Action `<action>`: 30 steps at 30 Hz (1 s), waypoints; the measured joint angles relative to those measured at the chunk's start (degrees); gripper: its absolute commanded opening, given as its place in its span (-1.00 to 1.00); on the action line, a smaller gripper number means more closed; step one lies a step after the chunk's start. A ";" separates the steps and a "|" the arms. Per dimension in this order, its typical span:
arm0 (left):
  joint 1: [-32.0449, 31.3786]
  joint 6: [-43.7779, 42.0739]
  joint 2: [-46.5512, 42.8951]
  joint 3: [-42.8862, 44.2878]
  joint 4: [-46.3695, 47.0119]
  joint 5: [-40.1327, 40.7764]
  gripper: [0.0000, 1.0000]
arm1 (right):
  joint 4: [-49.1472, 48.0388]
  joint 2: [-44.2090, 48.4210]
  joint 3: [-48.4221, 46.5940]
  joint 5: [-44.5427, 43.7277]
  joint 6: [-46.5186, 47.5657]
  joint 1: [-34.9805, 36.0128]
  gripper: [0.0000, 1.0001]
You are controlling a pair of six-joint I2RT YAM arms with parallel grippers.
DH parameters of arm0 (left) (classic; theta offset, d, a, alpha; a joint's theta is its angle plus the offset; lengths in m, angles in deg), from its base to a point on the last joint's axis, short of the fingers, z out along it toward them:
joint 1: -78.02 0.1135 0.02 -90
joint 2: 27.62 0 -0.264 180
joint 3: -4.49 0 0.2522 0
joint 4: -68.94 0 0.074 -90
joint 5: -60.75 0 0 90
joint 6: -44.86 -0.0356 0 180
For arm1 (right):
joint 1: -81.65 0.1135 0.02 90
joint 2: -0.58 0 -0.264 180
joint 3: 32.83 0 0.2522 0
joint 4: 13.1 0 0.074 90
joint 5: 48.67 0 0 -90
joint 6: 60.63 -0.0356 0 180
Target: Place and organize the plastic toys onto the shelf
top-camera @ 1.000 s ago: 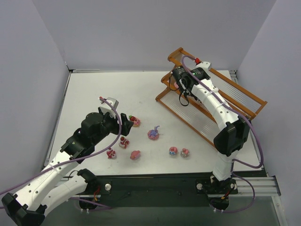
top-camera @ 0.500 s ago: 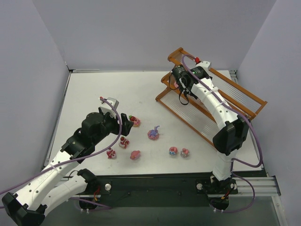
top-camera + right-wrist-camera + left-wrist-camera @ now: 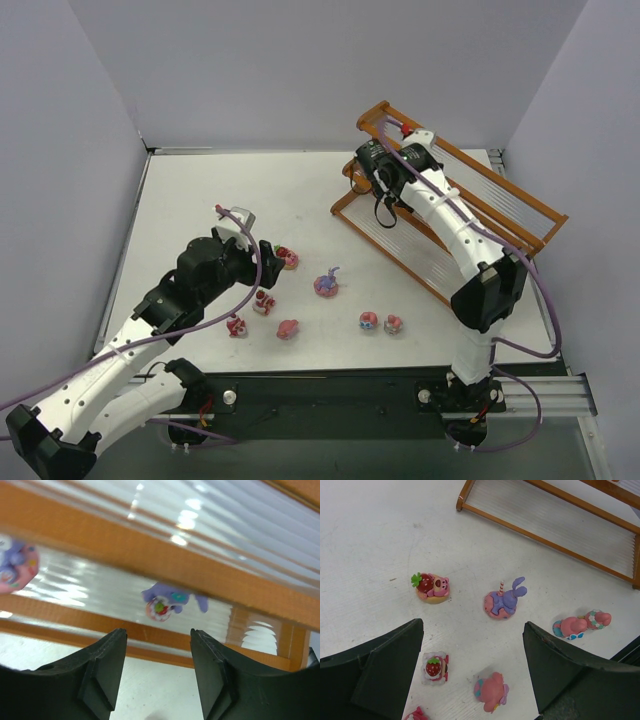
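From above, the shelf (image 3: 515,205) stands slantwise along the worktop's (image 3: 200,200) right edge, reaching towards the far right corner. Seven plastic toys (image 3: 288,328) lie scattered nearer the near edge, where the left hand (image 3: 270,265) hovers. The right hand (image 3: 372,178) is at the shelf's far end.

From the left wrist, the left hand's fingers gape wide and empty above a purple bunny (image 3: 504,602) and a strawberry bear (image 3: 431,586).

From the right wrist, the right hand is spread and empty, facing a purple toy (image 3: 167,600) on the shelf's rods behind a wooden rail (image 3: 150,560).
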 measured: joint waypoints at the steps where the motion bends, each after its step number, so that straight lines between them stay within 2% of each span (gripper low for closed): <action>1: 0.00 0.00 0.07 0.00 0.00 0.00 0.81 | -0.24 0.22 0.00 0.55 0.50 0.70 0.19; 3: 0.00 -0.07 0.24 0.00 0.00 0.00 0.81 | -1.49 1.29 0.37 2.54 2.16 2.80 0.32; 7: 0.00 -0.46 0.37 0.00 0.00 0.02 0.81 | -9.60 7.85 7.50 11.45 10.99 7.37 0.34; 12: 0.02 -0.68 0.33 0.00 0.00 0.07 0.81 | -24.72 18.49 24.20 35.23 26.23 9.20 0.36; 18: 0.28 -1.05 -1.31 0.00 -0.02 0.57 0.81 | -34.93 18.82 31.23 54.49 38.36 9.60 0.29; 21: 0.37 -1.07 -1.97 0.00 -0.02 0.76 0.81 | -37.97 18.32 32.30 59.28 43.47 10.47 0.25; 24: 0.37 -1.01 -1.92 0.00 -0.07 0.72 0.81 | -40.09 17.29 32.30 60.26 45.79 10.88 0.25; 30: 0.37 1.64 0.66 -1.31 3.23 -2.95 0.81 | -42.29 16.98 32.33 55.23 43.04 10.08 0.25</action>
